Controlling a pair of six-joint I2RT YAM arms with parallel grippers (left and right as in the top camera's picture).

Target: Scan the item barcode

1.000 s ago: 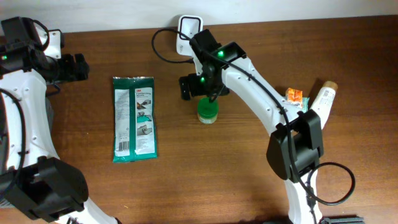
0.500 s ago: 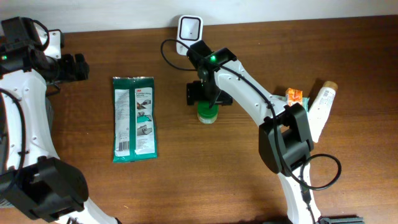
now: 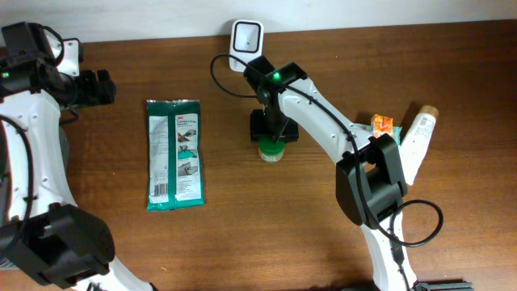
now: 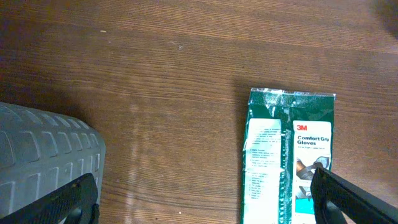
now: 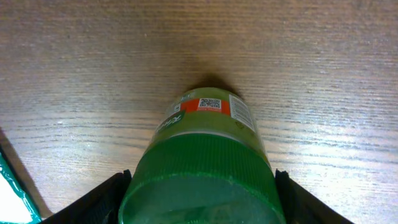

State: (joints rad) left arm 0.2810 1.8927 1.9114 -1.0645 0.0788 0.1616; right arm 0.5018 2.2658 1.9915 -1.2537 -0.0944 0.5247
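Note:
A green-lidded jar (image 3: 271, 150) stands upright on the table just in front of the white scanner (image 3: 245, 38). My right gripper (image 3: 272, 129) reaches down over it. In the right wrist view both fingers (image 5: 99, 199) press against the sides of the ribbed green lid of the jar (image 5: 202, 155). A small square code (image 5: 209, 104) shows on the label's orange band. My left gripper (image 3: 101, 87) hovers at the far left, open and holding nothing. In the left wrist view its fingers (image 4: 348, 199) are spread wide over wood and part of the gloves pack.
A green pack of gloves (image 3: 174, 153) lies flat left of centre, also visible as the gloves pack (image 4: 289, 155). An orange packet (image 3: 382, 124) and a white tube (image 3: 416, 137) lie at the right. A grey ribbed object (image 4: 43, 155) sits under the left arm.
My right gripper has moved over the jar, come down around its lid and narrowed its fingers onto it. The left arm has not moved.

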